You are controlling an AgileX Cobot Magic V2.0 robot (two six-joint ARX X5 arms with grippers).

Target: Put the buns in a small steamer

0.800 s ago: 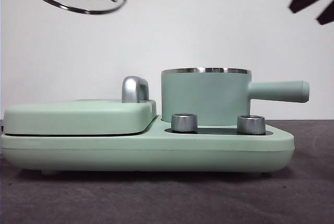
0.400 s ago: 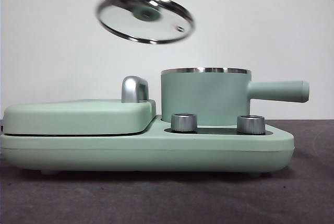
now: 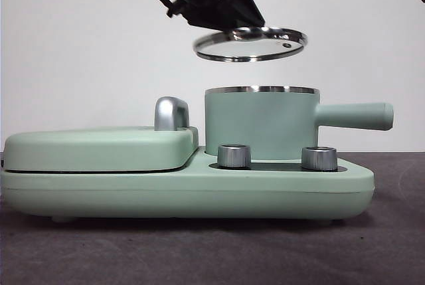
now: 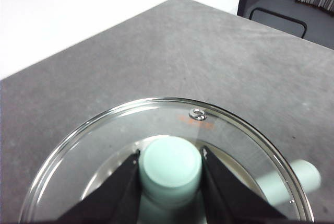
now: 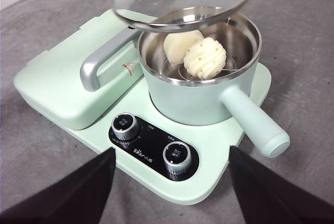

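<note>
Two cream-white buns lie inside the small steamer (image 5: 201, 93) on its wire rack: a smooth block (image 5: 179, 45) and a ribbed one with green dots (image 5: 205, 58). In the front view the steamer (image 3: 261, 125) stands on the right of the green base, and its wall hides the buns. My left gripper (image 4: 171, 167) is shut on the green knob (image 4: 171, 161) of the glass lid (image 3: 251, 44). It holds the lid almost level a short way above the steamer's rim. My right gripper (image 5: 172, 153) is open and empty, high above the front of the appliance.
A flat mint-green lidded griddle (image 3: 99, 149) with a steel handle (image 3: 170, 113) fills the left of the base. Two steel dials (image 3: 234, 155) sit at the front. The steamer's side handle (image 3: 355, 115) sticks out to the right. A dark grey table (image 3: 199, 252) lies all around.
The left gripper has carried the glass lid from the upper left down and to the right. The lid went from tilted to almost level over the steamer. The right arm stays at the top right corner.
</note>
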